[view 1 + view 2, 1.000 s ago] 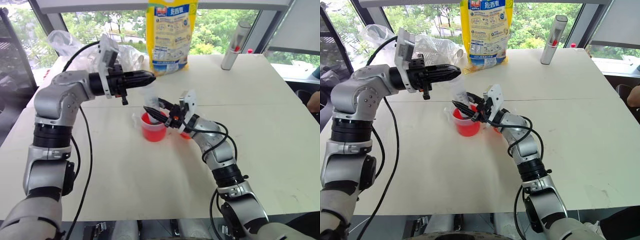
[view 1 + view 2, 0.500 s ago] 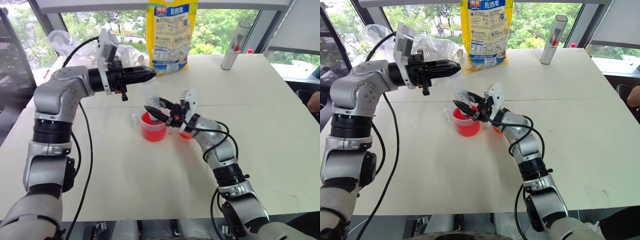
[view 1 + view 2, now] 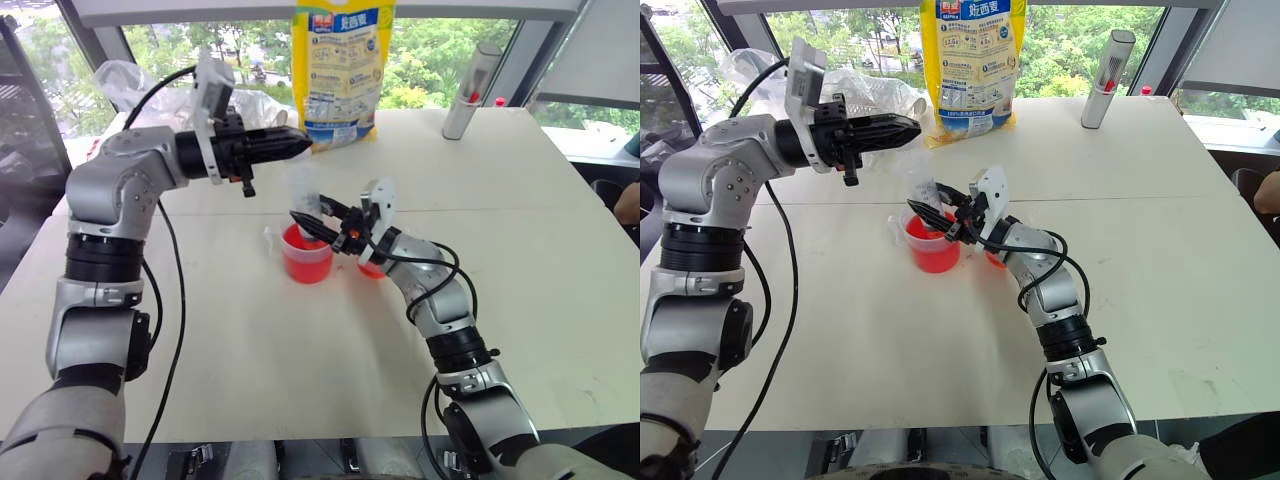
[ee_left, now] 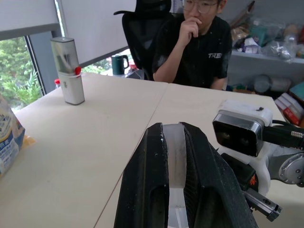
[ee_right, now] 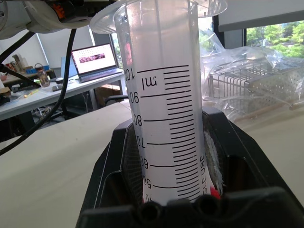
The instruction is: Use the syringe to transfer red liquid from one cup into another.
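Left gripper (image 3: 296,146) risen slightly toward upper left of frame, jaws clamped on plunger top, drawing. Right gripper (image 3: 318,226) unmoved mid-frame, jaws pinching syringe (image 5: 166,118) barrel upright, steadying tip in handled beaker (image 3: 305,255) of red liquid (image 3: 306,264). Smaller cup (image 3: 371,268) just right, behind wrist.

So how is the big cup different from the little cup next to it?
The big cup has a side handle; the little cup shows none. The big cup is wider and taller, while the little cup sits mostly hidden behind the right gripper. The syringe stands over the big cup, not the little one. Both are clear plastic on the table and hold red liquid.
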